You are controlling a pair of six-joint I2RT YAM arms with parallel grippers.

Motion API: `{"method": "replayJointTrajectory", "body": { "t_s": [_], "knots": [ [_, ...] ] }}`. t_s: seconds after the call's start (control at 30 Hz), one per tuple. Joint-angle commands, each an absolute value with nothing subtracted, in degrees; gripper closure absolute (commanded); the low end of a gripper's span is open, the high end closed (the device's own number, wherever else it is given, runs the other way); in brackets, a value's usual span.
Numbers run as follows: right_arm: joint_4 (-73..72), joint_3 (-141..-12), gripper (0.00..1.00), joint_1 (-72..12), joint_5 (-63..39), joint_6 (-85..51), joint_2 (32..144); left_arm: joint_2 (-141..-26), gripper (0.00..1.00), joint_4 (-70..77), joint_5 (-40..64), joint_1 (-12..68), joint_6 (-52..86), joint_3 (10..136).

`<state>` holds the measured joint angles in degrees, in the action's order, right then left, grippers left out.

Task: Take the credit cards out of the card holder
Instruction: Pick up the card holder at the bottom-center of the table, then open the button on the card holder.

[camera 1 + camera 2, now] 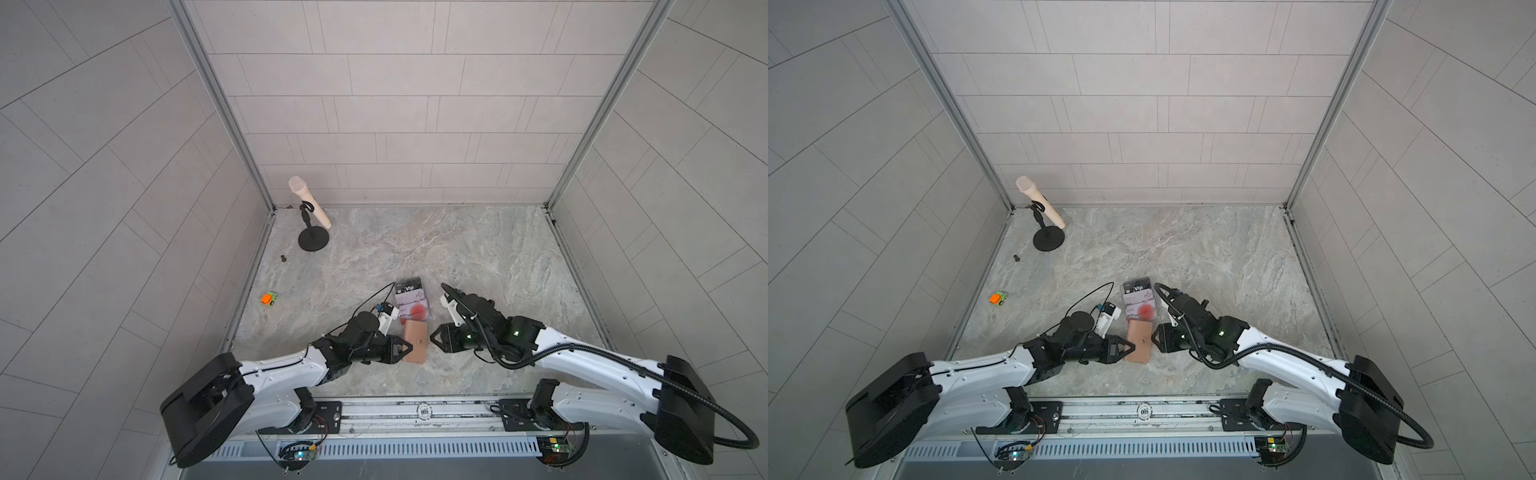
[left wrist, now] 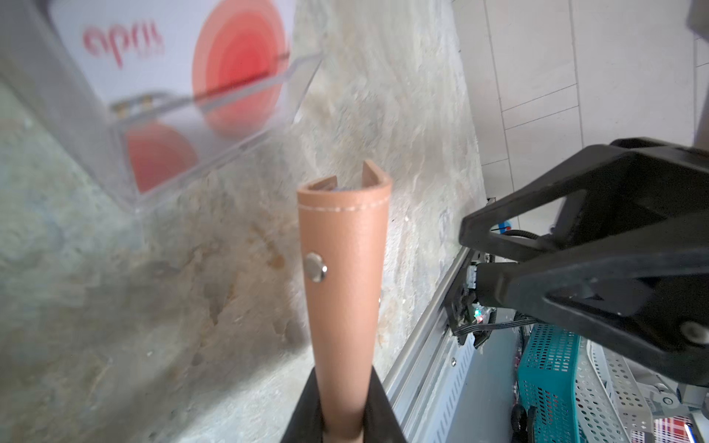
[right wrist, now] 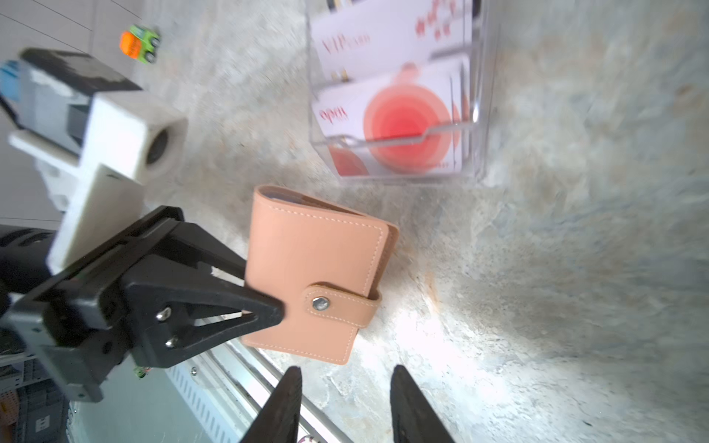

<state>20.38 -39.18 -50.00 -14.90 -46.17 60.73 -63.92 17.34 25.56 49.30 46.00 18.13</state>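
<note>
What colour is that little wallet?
Peachy tan wallet, pale stitching; clearest in the right wrist view.

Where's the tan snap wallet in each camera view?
In a top view: tan wallet sits low centre of frame.
In a top view: same place, low centre.
Left wrist: centre of frame, seen edge-on with the snap showing.
Right wrist: centre of frame, flat face and snap strap showing.
Shared landmark: red-circle card, next to the wallet.

"Vip" is read on the dark card (image 1: 410,287). "april" is printed in red on the white card (image 2: 172,57). "VIP card" is seen on the pale card (image 3: 383,38). "005" is marked on the round rail badge (image 1: 1144,411).
</note>
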Motion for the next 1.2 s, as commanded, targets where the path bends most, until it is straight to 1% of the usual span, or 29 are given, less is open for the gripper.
{"method": "replayJointTrajectory", "body": {
  "t_s": [0.0,0.13,0.3,0.5,0.6,0.7,0.8,1.0,1.17],
  "knots": [
    [28.9,-42.7,0.58,-50.3,-11.4,-43.4,58.4,-57.9,0.98,9.4,21.9,49.5,42.1,23.0],
    [28.9,-46.3,0.57,-50.3,-10.7,-41.3,58.3,-53.1,1.0,0.4,17.7,49.6,37.7,27.6],
    [28.7,-52.2,0.57,-50.3,-8.5,-40.0,61.7,-50.0,1.0,-4.0,12.9,49.6,33.7,30.5],
    [25.5,-58.7,0.57,-50.3,-9.4,-38.8,68.3,-50.0,1.0,-7.9,6.3,49.5,30.3,33.0],
    [24.4,-61.7,0.57,-50.3,-12.0,-37.5,72.6,-50.8,1.0,-8.6,3.8,49.5,29.0,34.7],
    [24.5,-64.7,0.58,-50.4,-14.1,-36.8,76.5,-51.4,1.0,-8.4,2.9,49.5,28.0,36.1],
    [23.0,-65.4,0.63,-50.4,-14.1,-37.4,78.1,-51.5,1.0,-8.4,2.1,49.6,27.9,36.9],
    [20.9,-66.0,0.63,-50.6,-15.3,-38.5,80.2,-50.8,1.0,-7.8,1.5,49.5,28.7,36.3],
    [18.5,-65.9,0.64,-51.0,-15.9,-39.1,81.2,-50.0,1.0,-6.8,3.7,49.6,28.8,36.0]
  ]
}}
